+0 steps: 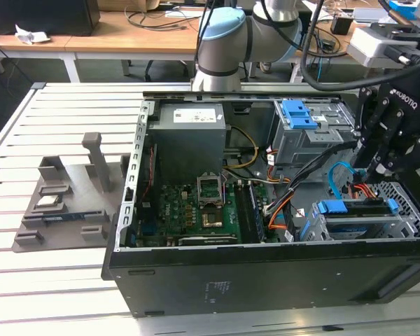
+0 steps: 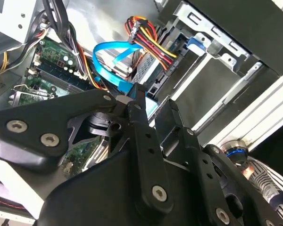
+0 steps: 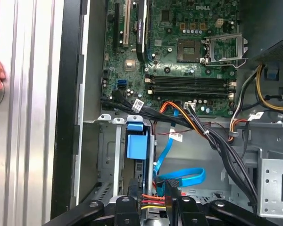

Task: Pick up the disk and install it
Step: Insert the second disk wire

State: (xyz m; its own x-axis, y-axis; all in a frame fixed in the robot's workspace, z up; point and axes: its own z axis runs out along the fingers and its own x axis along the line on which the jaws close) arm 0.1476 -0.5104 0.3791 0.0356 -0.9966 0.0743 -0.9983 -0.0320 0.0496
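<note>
Gripper [image 1: 375, 166] is hanging directly over the drive cage in the case's corner at the exterior view's right, fingers [image 2: 140, 101] half open on nothing. The disk [image 1: 355, 212] is sitting just below, long axis running across the cage.

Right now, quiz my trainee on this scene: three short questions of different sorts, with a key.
1. True or false: the computer case lies open, its green board exposed.
2. In the exterior view, the claw hangs over the case's: A) left end, B) right end, C) middle.
3. Fill in: the flat cable near the claw is ____.
Key: 1 true; 2 B; 3 blue.
</note>
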